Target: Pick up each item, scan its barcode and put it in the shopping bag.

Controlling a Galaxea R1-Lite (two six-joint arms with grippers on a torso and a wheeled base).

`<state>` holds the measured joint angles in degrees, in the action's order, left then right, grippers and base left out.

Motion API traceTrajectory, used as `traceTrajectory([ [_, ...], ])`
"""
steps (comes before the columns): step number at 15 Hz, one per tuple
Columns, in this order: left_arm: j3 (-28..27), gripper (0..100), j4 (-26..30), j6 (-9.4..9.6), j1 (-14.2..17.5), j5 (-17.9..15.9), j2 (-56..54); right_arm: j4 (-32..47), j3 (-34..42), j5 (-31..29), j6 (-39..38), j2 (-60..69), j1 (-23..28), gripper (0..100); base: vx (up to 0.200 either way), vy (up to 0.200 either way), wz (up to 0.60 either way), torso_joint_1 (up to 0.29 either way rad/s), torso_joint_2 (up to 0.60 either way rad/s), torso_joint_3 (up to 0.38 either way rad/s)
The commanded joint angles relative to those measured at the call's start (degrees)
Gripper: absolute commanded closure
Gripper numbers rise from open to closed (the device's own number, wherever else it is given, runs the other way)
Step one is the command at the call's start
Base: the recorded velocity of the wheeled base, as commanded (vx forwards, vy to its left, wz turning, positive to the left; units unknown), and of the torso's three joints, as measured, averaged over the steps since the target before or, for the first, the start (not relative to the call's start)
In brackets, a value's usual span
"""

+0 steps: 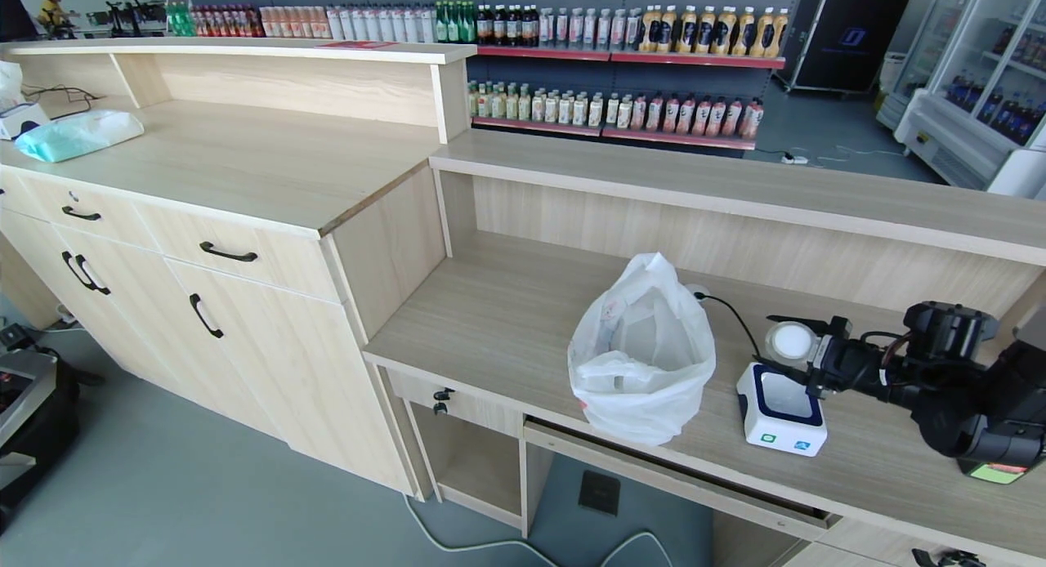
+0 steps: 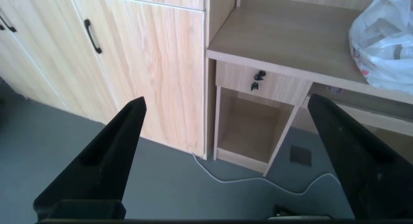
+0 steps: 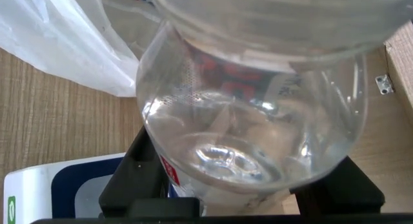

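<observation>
On the counter's (image 1: 507, 305) right: right gripper (image 1: 809, 348) pinching a clear bottle (image 1: 788, 341) just above the scanner (image 1: 780, 408), presumably to present its barcode. Shopping bag (image 1: 641, 363) just left, mouth open. Left gripper (image 2: 226, 159) spread, holding nothing.

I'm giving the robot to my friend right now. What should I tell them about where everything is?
Left gripper: jaws open, empty, hanging over the floor in front of the cabinets.
Right gripper: jaws shut on a clear bottle, held close by the scanner.
Shopping bag: stands open on the counter, beside the scanner; its contents are hard to make out.
Done: bottle picked up.
Left: scan its barcode, then put it in the bag.
</observation>
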<state>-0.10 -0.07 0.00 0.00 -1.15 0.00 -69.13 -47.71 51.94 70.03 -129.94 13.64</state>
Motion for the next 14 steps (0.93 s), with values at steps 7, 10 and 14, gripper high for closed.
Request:
traceTrajectory([
  [7, 0.0, 0, 0.0, 0.0, 0.0, 0.0, 0.0, 1.2, 3.7, -1.3, -31.9, 18.8, 1.9, 100, 0.0, 0.0, 0.0, 0.0, 0.0, 0.0],
  [10, 0.0, 0, 0.0, 0.0, 0.0, 0.0, 0.1, -2.8, 15.9, -7.8, -46.8, 28.5, 12.4, 100, 0.0, 0.0, 0.0, 0.0, 0.0, 0.0],
  [14, 0.0, 0, 0.0, 0.0, 0.0, 0.0, 0.0, 5.1, 18.6, -38.3, -65.9, 35.4, 10.4, 100, 0.0, 0.0, 0.0, 0.0, 0.0, 0.0],
])
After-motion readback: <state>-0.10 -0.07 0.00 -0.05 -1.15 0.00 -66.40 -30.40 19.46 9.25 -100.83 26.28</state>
